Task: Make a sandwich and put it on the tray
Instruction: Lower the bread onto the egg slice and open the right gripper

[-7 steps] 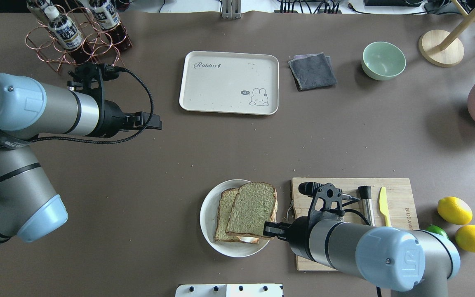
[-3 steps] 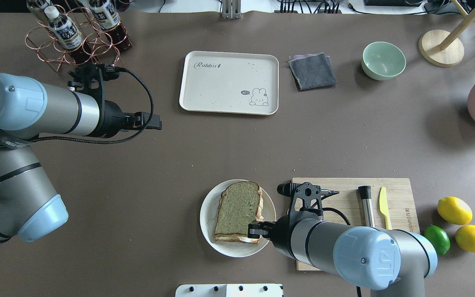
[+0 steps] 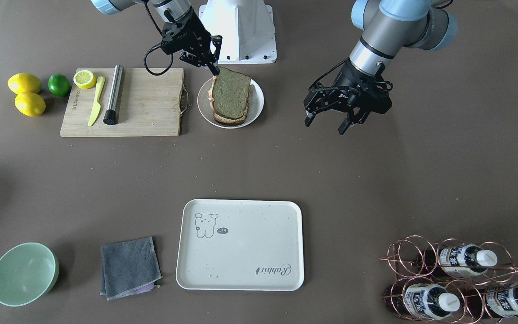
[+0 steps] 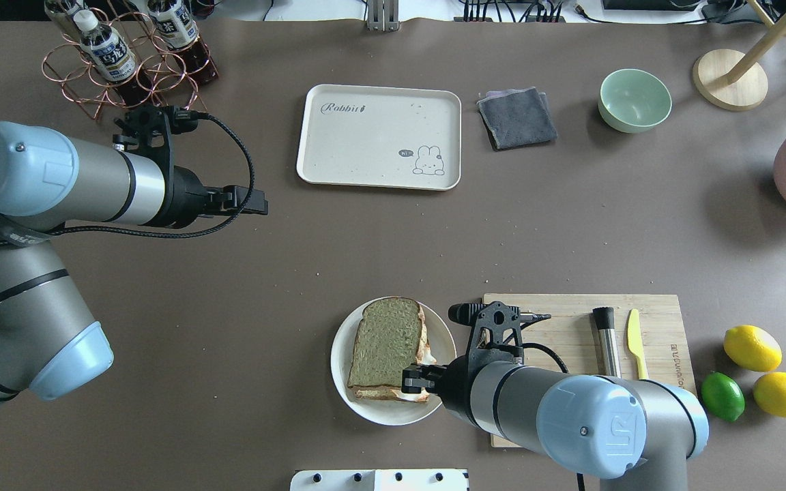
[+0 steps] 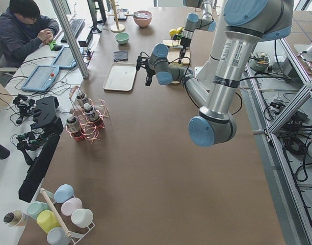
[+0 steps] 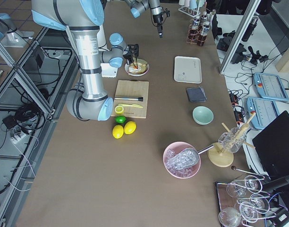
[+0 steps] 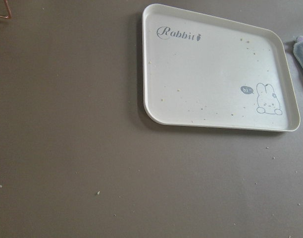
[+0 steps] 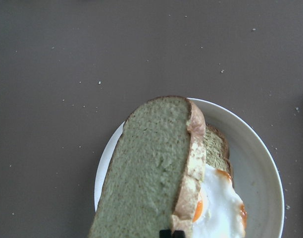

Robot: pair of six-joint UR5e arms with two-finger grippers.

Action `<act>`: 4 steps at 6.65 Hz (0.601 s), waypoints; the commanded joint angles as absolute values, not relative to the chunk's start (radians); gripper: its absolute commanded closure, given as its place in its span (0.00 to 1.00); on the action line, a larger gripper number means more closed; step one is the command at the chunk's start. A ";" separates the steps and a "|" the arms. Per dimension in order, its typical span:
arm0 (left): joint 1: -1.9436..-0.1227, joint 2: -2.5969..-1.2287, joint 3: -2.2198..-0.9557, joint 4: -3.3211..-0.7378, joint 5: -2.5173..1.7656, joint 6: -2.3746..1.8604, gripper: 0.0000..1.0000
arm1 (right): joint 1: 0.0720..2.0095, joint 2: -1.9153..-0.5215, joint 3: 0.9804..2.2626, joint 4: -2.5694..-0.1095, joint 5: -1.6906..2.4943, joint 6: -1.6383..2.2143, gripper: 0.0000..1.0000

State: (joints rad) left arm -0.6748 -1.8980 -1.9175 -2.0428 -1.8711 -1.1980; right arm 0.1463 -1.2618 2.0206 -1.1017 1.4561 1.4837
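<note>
Scene: a brown counter (image 4: 297,259) with two robot arms. A sandwich is being put together on a round white plate (image 4: 340,348) at the robot's edge of the counter.

Right arm (image 4: 570,409): it comes in low from the robot's side. Its forearm lies across a wooden board (image 4: 570,327) and its wrist points at the plate.

Right tool (image 4: 412,382): clenched on the corner of the top slice (image 4: 386,341) nearest the robot, just over the plate's rim.

Top slice: greenish bread with a dark crust. It sits over the other layers, slightly skewed. In the right wrist view it looks tilted. I cannot tell whether it rests fully on what is under it.

Egg (image 8: 216,208): white with orange showing at the edges. It peeks out along one side of the top slice.

Lower slice (image 8: 217,148): flat on the plate, with only a strip showing beside the top slice.

Left arm (image 4: 86,181): elbow bent, forearm level and aimed toward the middle of the counter, well apart from the plate.

Left tool (image 3: 324,128): released, with its fingers spread and nothing between them. It hangs above bare counter, pointing down.

Tray (image 4: 379,136): a cream rectangle at the far middle of the counter, well apart from the sandwich and dotted with crumbs.
</note>
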 commanded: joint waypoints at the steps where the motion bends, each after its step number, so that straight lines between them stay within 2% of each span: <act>1: -0.672 -1.899 -1.917 -2.042 -1.870 -1.198 0.02 | 0.137 -1.261 2.005 -1.100 1.440 1.482 1.00; 4: -0.664 -1.916 -1.907 -2.042 -1.868 -1.198 0.02 | 0.107 -1.261 1.971 -1.098 1.404 1.482 1.00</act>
